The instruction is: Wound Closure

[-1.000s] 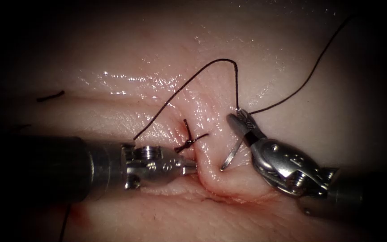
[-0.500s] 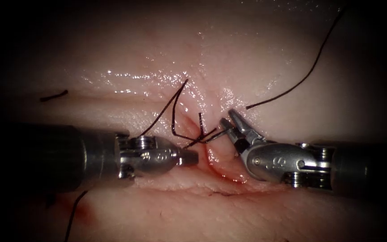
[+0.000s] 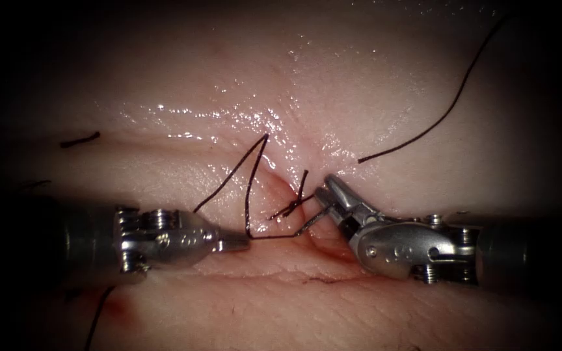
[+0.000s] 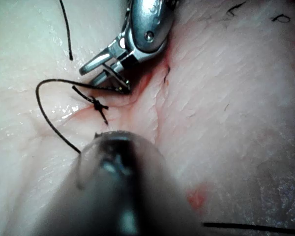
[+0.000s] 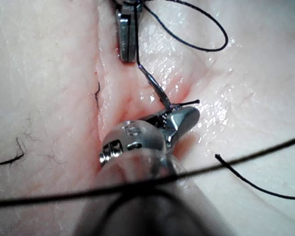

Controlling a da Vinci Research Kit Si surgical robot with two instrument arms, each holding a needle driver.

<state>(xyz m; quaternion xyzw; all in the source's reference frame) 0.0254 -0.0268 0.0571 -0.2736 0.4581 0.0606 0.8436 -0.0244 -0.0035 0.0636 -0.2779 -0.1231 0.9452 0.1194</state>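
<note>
A: Status?
B: Left end effector (image 3: 242,244) is shut but holds nothing. Right end effector (image 3: 330,198) grips the needle (image 3: 312,223) near its rear end; it slants free above the tissue (image 3: 164,175).
A: Knot (image 3: 292,207)?
B: Just above the needle.

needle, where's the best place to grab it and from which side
Probably the middle of the needle, from the left of the cut: it slants free above the tissue, one end at the right gripper, the other meeting the thread beside the shut left gripper.
</note>
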